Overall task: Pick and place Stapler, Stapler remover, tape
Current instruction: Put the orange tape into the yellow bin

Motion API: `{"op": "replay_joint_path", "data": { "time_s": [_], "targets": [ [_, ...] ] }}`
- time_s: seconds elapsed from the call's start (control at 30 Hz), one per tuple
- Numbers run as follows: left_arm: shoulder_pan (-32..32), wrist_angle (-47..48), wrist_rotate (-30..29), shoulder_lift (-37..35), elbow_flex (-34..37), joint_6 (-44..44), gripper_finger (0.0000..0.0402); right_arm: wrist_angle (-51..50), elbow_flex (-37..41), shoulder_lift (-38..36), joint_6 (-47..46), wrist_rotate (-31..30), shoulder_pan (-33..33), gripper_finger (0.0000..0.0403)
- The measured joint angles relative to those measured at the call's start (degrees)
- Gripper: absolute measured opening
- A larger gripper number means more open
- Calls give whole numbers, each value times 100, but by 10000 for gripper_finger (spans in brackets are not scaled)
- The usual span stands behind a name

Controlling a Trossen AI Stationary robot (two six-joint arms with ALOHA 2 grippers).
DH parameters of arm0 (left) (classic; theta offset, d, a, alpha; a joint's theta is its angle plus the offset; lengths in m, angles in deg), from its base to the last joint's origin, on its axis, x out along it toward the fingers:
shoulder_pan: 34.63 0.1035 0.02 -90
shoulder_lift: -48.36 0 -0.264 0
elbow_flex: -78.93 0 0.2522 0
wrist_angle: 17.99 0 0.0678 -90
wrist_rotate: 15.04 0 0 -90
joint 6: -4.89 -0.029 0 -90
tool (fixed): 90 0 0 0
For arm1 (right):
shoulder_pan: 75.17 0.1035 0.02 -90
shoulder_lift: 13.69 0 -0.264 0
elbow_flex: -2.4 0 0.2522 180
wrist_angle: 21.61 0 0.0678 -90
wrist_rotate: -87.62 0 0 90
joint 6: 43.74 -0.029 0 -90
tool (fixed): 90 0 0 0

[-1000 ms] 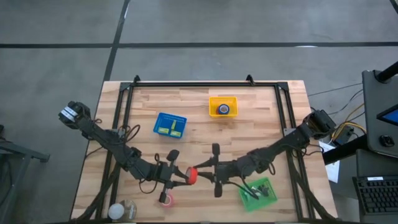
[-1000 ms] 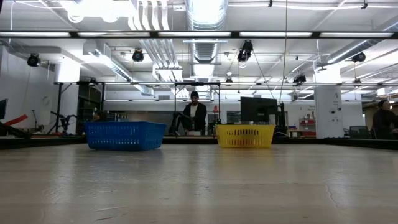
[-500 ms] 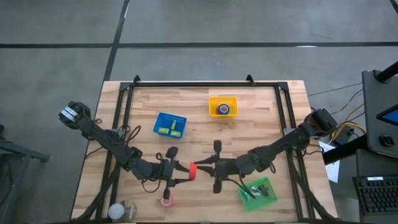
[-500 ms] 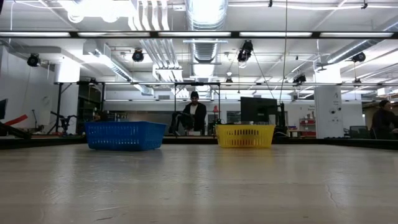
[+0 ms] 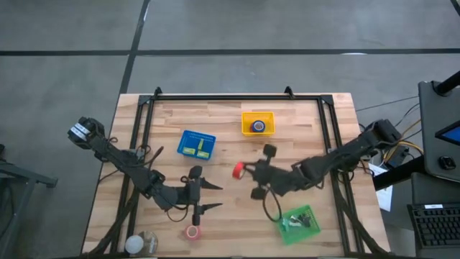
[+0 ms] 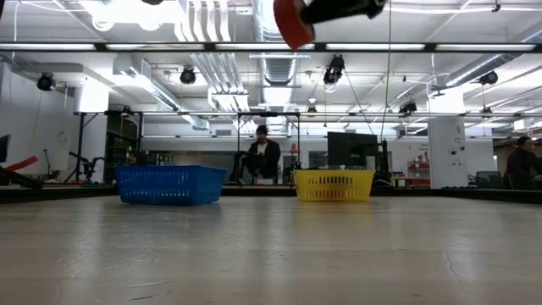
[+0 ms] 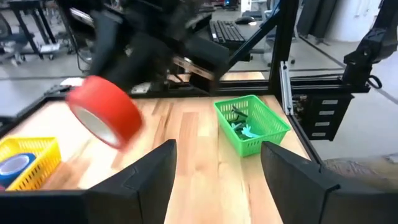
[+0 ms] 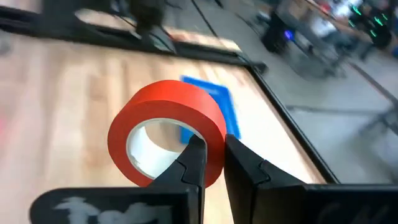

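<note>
A red tape roll (image 5: 238, 170) hangs above the table's middle, with my right gripper (image 5: 244, 171) shut on it; the low view shows the roll (image 6: 294, 21) high up. My left gripper (image 5: 214, 196) stands open a little to the roll's left and nearer, touching nothing; its wrist view shows the roll (image 7: 106, 118) ahead of its fingers. Another red tape roll (image 5: 192, 232) lies flat near the front edge. A blue tape roll (image 5: 259, 126) lies in the yellow basket (image 5: 257, 115). Small items lie in the blue and green baskets; whether they are the stapler and the stapler remover I cannot tell. My right gripper pinches the roll's ring wall (image 8: 214, 140), one finger (image 8: 194, 163) inside the hollow and the other (image 8: 245, 165) outside. The fingers come about level from the table's right. The roll stands on edge, lifted clear of the table.
The blue basket (image 5: 196, 144) stands left of centre and the yellow one at the far middle. The green basket (image 5: 298, 224) sits at the front right. A pale round object (image 5: 140, 244) sits at the front left corner. A person (image 6: 264, 157) sits beyond the table.
My left gripper has opened and let go of the red roll, staying near the front middle. My right gripper, shut on the roll, has carried it slightly down and toward the far edge, bringing it into the low view's top.
</note>
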Motion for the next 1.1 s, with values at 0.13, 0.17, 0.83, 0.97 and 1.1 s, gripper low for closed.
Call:
{"op": "replay_joint_path", "data": {
  "time_s": [0.13, 0.17, 0.83, 0.97, 1.1],
  "targets": [
    [0, 231, 1, 2, 1, 405, 236, -1106, -1, -372, -628, -7, -534, 31],
    [0, 302, 0, 2, 1, 520, 236, -1418, -1, -463, -804, -1, -739, 31],
    [-7, 644, 3, 6, 1, 1021, 236, -2454, 45, -558, -1063, 2768, -5104, 31],
    [-7, 751, 4, 7, 2, 1110, 236, -2490, 42, -371, -1198, 3149, -5442, 31],
    [-7, 749, 4, 9, 35, 1118, 236, -2266, 22, -23, -1245, 3160, -5453, 31]
  ]
}}
